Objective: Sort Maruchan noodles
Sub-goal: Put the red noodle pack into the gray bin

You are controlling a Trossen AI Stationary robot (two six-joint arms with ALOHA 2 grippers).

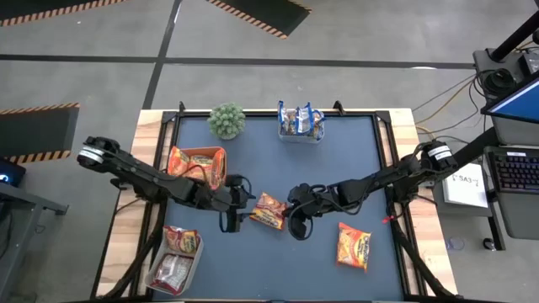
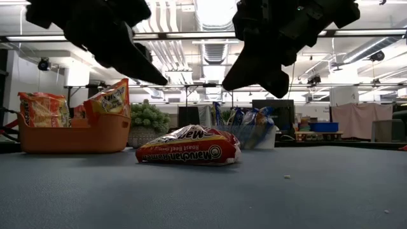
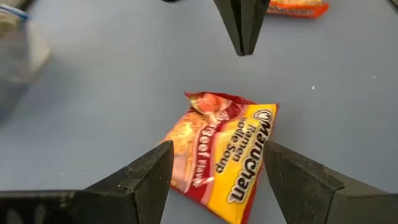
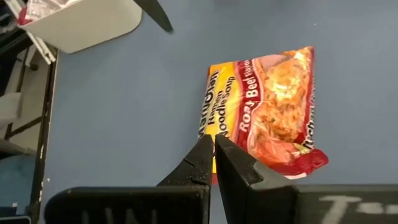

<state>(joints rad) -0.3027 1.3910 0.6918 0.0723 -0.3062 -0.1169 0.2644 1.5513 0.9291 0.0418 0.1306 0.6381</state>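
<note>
From above: counted one dark red packet (image 1: 270,211) flat on the counter (image 1: 278,160) between left gripper (image 1: 233,215) and right gripper (image 1: 296,225), one orange packet (image 1: 354,247) just beyond the right gripper.

Level view: same single red packet lay below both grippers, untouched.

Left wrist: stood part open astride the packet, gripping nothing.

Right wrist: pressed fully together, empty, beside the packet's edge.

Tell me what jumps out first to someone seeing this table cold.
A dark red Roast Beef packet lies flat mid-table, with the left gripper open on one side of it and the right gripper shut on the other. Next, the orange tray of packets at the left and the green plant at the back.
</note>
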